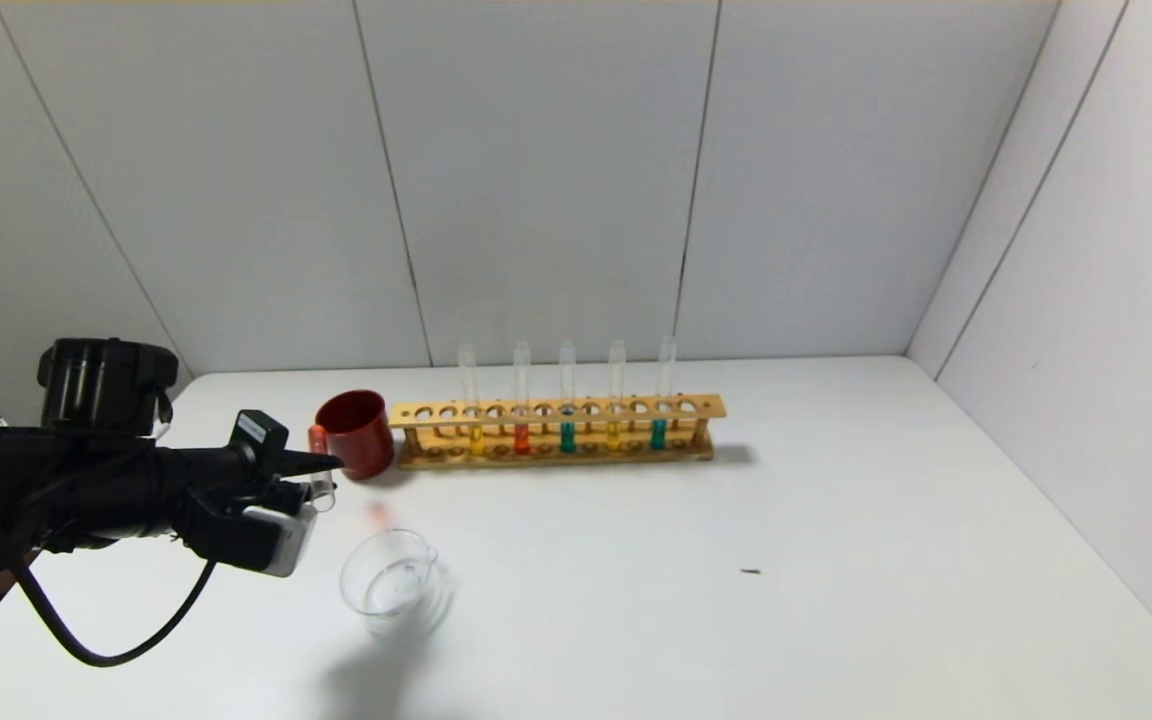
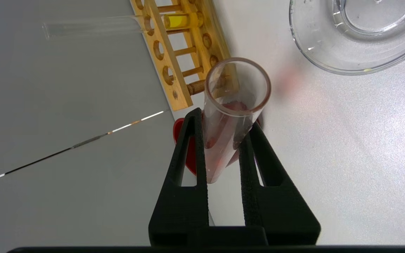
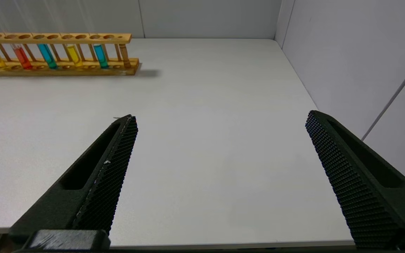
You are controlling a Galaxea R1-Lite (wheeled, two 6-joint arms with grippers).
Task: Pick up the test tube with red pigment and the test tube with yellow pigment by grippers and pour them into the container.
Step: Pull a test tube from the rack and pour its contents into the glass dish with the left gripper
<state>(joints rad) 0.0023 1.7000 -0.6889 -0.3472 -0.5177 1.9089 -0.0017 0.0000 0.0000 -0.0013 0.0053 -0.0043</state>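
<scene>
The left end effector pinches the red-streaked test tube with red pigment, tilted; only the left wrist view shows its open mouth. The right end effector is spread.

Showing clear glossy glass in the container and the test tube with red pigment. Looking at unvarnished wood in the rack; matt white surface, rough knurled black plastic fingers.

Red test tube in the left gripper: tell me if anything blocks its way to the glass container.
Nothing visible does. The left gripper is shut on the test tube with red pigment, tilted. Only bare table lies between its mouth and the container. The dark red cup and rack stand behind, off that path.
</scene>
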